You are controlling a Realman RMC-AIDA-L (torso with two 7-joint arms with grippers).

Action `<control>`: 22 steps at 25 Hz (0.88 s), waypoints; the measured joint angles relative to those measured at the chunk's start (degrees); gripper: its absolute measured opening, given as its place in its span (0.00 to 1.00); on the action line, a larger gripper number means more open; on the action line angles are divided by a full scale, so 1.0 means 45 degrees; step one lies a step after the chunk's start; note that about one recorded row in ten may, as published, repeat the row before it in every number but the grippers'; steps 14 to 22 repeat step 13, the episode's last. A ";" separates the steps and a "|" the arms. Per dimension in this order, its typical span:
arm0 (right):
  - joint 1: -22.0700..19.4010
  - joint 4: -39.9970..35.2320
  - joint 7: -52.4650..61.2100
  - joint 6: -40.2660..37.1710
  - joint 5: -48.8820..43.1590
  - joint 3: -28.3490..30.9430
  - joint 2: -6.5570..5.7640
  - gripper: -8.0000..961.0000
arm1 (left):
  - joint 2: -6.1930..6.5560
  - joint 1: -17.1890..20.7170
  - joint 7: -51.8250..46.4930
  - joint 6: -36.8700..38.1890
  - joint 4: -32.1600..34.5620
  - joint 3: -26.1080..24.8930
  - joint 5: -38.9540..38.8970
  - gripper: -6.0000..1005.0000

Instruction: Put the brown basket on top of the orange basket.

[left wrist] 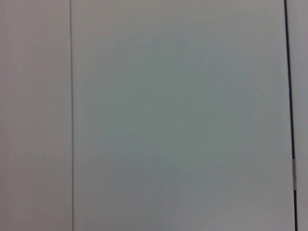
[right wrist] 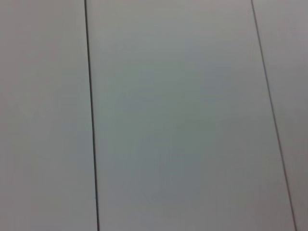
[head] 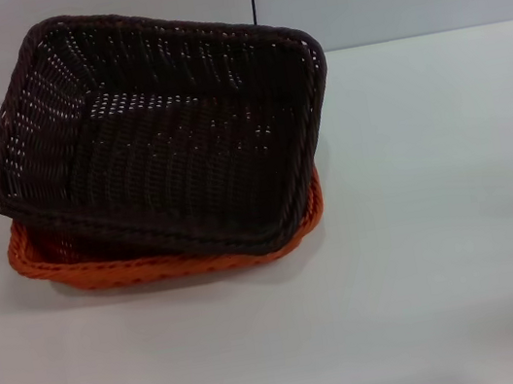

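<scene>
Brown basket (head: 163, 134) nested askew atop orange basket (head: 165, 264); fingers unseen, both grippers open.

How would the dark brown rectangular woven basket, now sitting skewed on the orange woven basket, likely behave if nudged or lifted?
The dark brown rectangular woven basket probably lifts light for its size, given its open weave. It sits tilted and rotated on the bright orange woven basket, so a nudge might rock or slide it. Its braided rim looks fairly stiff, likely holding shape.
</scene>
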 joint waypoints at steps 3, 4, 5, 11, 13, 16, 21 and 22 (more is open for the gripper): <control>-0.0059 0.0034 0.0116 0.0296 0.0144 -0.0304 0.0019 0.84 | 0.0018 0.0002 -0.0284 0.0184 0.0225 -0.0016 -0.0010 0.83; -0.0066 0.0096 0.0131 0.0464 0.0165 -0.0470 0.0021 0.84 | 0.0014 0.0001 -0.0293 0.0336 0.0300 -0.0022 -0.0008 0.83; -0.0066 0.0096 0.0131 0.0464 0.0165 -0.0470 0.0021 0.84 | 0.0014 0.0001 -0.0293 0.0336 0.0300 -0.0022 -0.0008 0.83; -0.0048 0.0196 0.0170 0.0636 0.0173 -0.0600 0.0023 0.84 | 0.0004 -0.0041 -0.0318 0.0526 0.0509 -0.0025 -0.0004 0.83; -0.0060 0.0237 0.0177 0.0687 0.0177 -0.0641 0.0023 0.84 | 0.0005 0.0004 -0.0393 0.0527 0.0516 -0.0026 -0.0004 0.83; -0.0060 0.0237 0.0177 0.0687 0.0177 -0.0641 0.0023 0.84 | 0.0005 0.0004 -0.0393 0.0527 0.0516 -0.0026 -0.0004 0.83; -0.0060 0.0237 0.0177 0.0687 0.0177 -0.0641 0.0023 0.84 | 0.0005 0.0004 -0.0393 0.0527 0.0516 -0.0026 -0.0004 0.83; -0.0060 0.0237 0.0177 0.0687 0.0177 -0.0641 0.0023 0.84 | 0.0005 0.0004 -0.0393 0.0527 0.0516 -0.0026 -0.0004 0.83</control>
